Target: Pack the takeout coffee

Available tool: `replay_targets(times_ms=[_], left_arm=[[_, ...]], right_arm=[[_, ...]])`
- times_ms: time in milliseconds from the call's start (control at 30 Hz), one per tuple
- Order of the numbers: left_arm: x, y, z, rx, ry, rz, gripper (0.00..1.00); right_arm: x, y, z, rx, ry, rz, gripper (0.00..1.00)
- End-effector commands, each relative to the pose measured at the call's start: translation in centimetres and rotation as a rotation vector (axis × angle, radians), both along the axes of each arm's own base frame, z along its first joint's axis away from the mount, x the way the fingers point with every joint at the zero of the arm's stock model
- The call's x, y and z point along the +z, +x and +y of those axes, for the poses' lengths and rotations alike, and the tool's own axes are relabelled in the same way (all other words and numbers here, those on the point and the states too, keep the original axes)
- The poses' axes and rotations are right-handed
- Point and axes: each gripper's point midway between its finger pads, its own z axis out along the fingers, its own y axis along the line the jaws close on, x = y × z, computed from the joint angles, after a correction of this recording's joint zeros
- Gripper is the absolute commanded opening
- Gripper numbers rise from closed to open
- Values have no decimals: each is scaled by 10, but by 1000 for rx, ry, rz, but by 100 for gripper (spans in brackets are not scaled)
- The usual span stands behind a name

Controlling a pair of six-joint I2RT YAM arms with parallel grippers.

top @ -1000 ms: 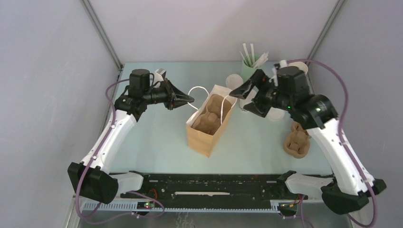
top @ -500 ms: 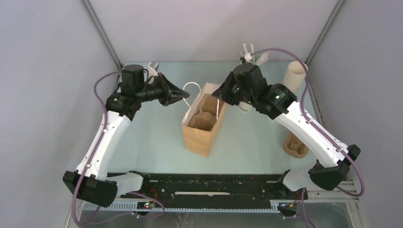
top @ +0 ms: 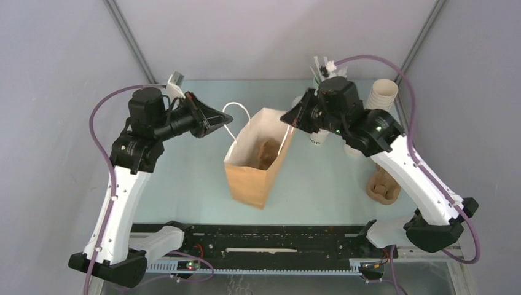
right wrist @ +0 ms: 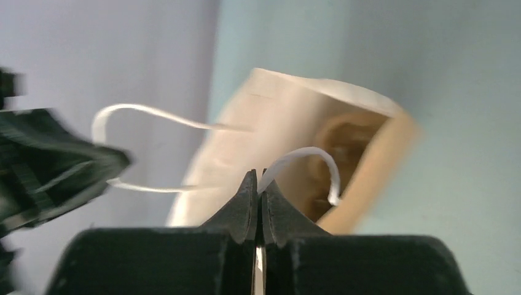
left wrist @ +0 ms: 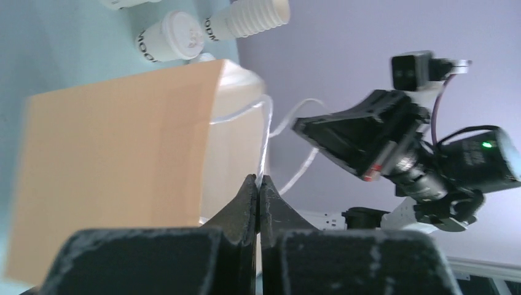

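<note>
Teal table [top: 184, 184]; left fingers [left wrist: 244, 206] and right fingers [right wrist: 246, 203] each pinch one bag handle [left wrist: 265, 138].

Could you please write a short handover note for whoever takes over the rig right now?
Left pincer: shut on the bag's left handle.
Right pincer: shut on the right handle.
The brown bag stands open mid-table, with a cardboard carrier inside.
The lidded cups stand on the table beyond the bag, near the cup stack.
Done: bag held open.
Left: put both cups in.
</note>
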Motion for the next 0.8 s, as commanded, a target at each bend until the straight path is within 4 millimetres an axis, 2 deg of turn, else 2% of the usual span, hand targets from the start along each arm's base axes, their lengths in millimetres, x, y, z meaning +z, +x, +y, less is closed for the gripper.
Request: replay_targets(times_ms=[0, 67, 100, 133, 167, 267, 300, 333, 367, 400, 467, 533, 567, 600, 633, 667, 700, 767], left_arm=[[-53, 15, 5, 46, 64, 79, 0], [-102, 21, 14, 78, 144, 160, 0], [-111, 21, 14, 69, 155, 168, 0], [-108, 20, 15, 67, 159, 156, 0], [-95, 18, 15, 64, 157, 129, 0], [-47, 6, 17, 64, 132, 27, 0], [-41, 3, 17, 67, 125, 28, 0], [-42, 1, 17, 70, 118, 41, 0], [-51, 2, 18, 78, 119, 60, 0], [-65, 4, 20, 94, 132, 88, 0], [-112, 9, 29, 139, 171, 202, 0], [-134, 15, 33, 151, 157, 275, 0], [-133, 18, 33, 148, 146, 273, 0], [-123, 21, 30, 133, 129, 248, 0], [-103, 22, 27, 121, 111, 201, 0], [-83, 22, 26, 120, 103, 146, 0], [-56, 20, 27, 127, 92, 80, 0], [-35, 15, 28, 135, 78, 47, 0]], right_arm=[[-73, 10, -7, 20, -77, 81, 0], [-95, 10, 2, 127, -84, 32, 0], [-97, 11, -1, 136, -64, 53, 0], [-88, 9, -1, 162, -22, 71, 0], [-73, 5, 1, 193, 14, 71, 0], [-16, -13, 5, 232, 8, -14, 0], [-2, -19, 8, 251, -17, -55, 0], [4, -21, 11, 264, -44, -81, 0], [3, -21, 15, 277, -65, -93, 0], [-8, -18, 18, 281, -86, -78, 0], [-44, -10, 27, 310, -105, 0, 0], [-71, 3, 31, 310, -129, 0, 0], [-85, 9, 28, 309, -143, 17, 0], [-93, 12, 23, 309, -147, 50, 0], [-93, 14, 17, 301, -136, 89, 0], [-82, 13, 14, 315, -123, 90, 0], [-63, 11, 11, 325, -122, 58, 0], [-28, -1, 10, 363, -114, -15, 0]])
